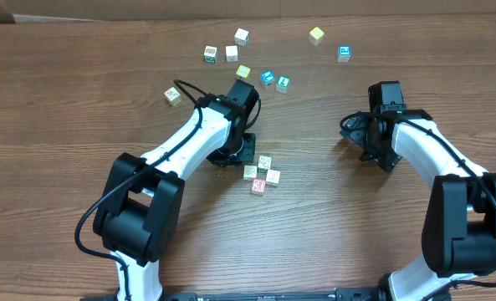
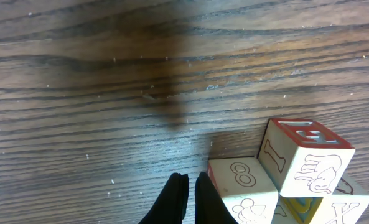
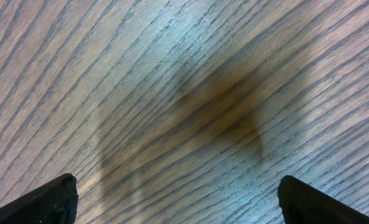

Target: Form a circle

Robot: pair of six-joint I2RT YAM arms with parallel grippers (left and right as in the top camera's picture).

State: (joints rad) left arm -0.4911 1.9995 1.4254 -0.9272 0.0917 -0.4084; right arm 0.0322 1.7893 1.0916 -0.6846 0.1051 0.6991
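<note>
Left gripper: one, fingers pressed together, empty, just beside the circle. Right gripper: one, fingers wide apart, empty. Circle: one tight clump of four cream picture cubes, one red-faced, mid-table between the arms. Loose cubes: nine, scattered beyond.
</note>
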